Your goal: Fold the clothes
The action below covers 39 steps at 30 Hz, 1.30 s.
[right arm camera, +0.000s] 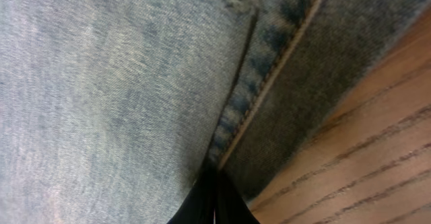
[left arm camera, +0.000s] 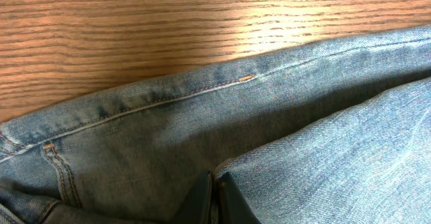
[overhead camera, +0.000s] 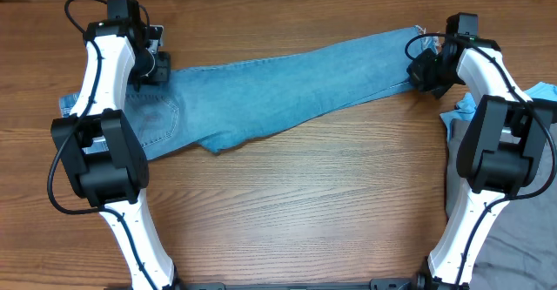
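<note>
Wood table [overhead camera: 331,194], jeans [overhead camera: 287,90] stretched out flat.
Both clamped on denim: left gripper [overhead camera: 159,67] at hip fold, right gripper [overhead camera: 419,70] at hem; lift evenly, keep cloth taut.

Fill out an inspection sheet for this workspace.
Surface: wooden table, bare in front of the denim.
Job's things: jeans lie flat, stretched from arm to arm.
Clutter: pale-blue garment and grey garment at the right edge.
Claws: left claw is shut on the jeans near the waist end; right claw is shut on them at the frayed hem end.
Cables: black cables loop along both arms, clear of the denim.
Surroundings: plain tan strip beyond the far edge; nothing else seen.
</note>
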Motion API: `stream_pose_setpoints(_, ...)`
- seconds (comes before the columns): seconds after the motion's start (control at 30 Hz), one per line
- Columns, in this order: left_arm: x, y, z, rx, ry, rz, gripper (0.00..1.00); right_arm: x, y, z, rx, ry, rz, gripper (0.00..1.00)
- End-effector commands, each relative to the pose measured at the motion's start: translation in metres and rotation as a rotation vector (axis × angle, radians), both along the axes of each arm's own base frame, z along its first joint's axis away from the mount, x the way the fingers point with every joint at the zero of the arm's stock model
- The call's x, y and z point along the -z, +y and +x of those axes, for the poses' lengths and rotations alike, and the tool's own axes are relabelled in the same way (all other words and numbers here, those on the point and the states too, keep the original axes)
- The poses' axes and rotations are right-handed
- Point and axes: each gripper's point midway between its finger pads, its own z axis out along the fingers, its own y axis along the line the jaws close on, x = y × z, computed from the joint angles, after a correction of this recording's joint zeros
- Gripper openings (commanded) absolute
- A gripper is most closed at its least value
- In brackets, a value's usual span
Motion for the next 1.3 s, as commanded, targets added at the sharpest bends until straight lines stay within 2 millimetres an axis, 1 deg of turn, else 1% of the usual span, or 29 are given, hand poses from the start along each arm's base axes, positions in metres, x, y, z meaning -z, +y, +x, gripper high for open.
stream_pose_setpoints(0.0,-0.009,-0.001,0.009,-0.013,-0.036,-0.018,0.04,0.010,-0.011,-0.004,0.017,0.025,-0.027,0.04)
stream_pose_setpoints(0.13,-0.009,-0.001,0.009,-0.013,-0.035,-0.018,0.04,0.014,-0.013,-0.007,0.023,0.037,-0.043,0.04)
stream_pose_setpoints(0.27,-0.012,-0.001,0.012,-0.043,-0.047,-0.025,0.04,0.027,-0.012,-0.018,0.023,0.064,-0.041,0.04)
stream_pose_setpoints(0.4,-0.025,0.000,0.022,-0.063,-0.088,-0.027,0.04,0.038,-0.011,-0.026,0.028,0.082,-0.037,0.04)
stream_pose_setpoints(0.47,-0.032,0.002,0.029,-0.077,-0.120,-0.024,0.04,0.039,-0.011,-0.028,0.028,0.088,-0.035,0.04)
stream_pose_setpoints(0.53,-0.035,0.004,0.035,-0.081,-0.146,-0.020,0.04,0.040,-0.011,-0.029,0.028,0.091,-0.035,0.04)
stream_pose_setpoints(0.67,-0.032,0.002,0.041,-0.077,-0.163,-0.018,0.04,0.040,-0.011,-0.031,0.028,0.097,-0.033,0.04)
stream_pose_setpoints(0.73,-0.028,0.002,0.040,-0.078,-0.154,-0.003,0.04,0.040,-0.011,-0.032,0.028,0.103,-0.032,0.04)
stream_pose_setpoints(0.8,-0.021,0.007,0.038,-0.087,-0.132,0.030,0.05,0.040,-0.010,-0.033,0.028,0.109,-0.031,0.04)
stream_pose_setpoints(0.9,-0.007,0.016,0.033,-0.103,-0.091,0.081,0.14,0.041,-0.010,-0.035,0.027,0.117,-0.030,0.04)
stream_pose_setpoints(0.97,0.001,0.017,0.032,-0.105,-0.072,0.084,0.18,0.041,-0.010,-0.037,0.027,0.125,-0.029,0.04)
stream_pose_setpoints(1.0,0.004,0.017,0.032,-0.113,-0.068,0.081,0.28,0.041,-0.009,-0.038,0.026,0.128,-0.028,0.04)
stream_pose_setpoints(1.03,0.005,0.017,0.031,-0.124,-0.066,0.078,0.42,0.041,-0.009,-0.039,0.024,0.131,-0.028,0.04)
stream_pose_setpoints(1.1,0.004,0.017,0.033,-0.136,-0.073,0.074,0.57,0.041,-0.009,-0.040,0.023,0.137,-0.026,0.04)
stream_pose_setpoints(1.13,0.001,0.018,0.033,-0.137,-0.078,0.075,0.60,0.041,-0.008,-0.041,0.022,0.139,-0.023,0.04)
stream_pose_setpoints(1.2,-0.007,0.020,0.031,-0.140,-0.076,0.080,0.60,0.042,-0.008,-0.042,0.022,0.145,-0.021,0.04)
stream_pose_setpoints(1.27,-0.020,0.022,0.028,-0.146,-0.074,0.079,0.58,0.042,-0.007,-0.045,0.022,0.155,-0.020,0.04)
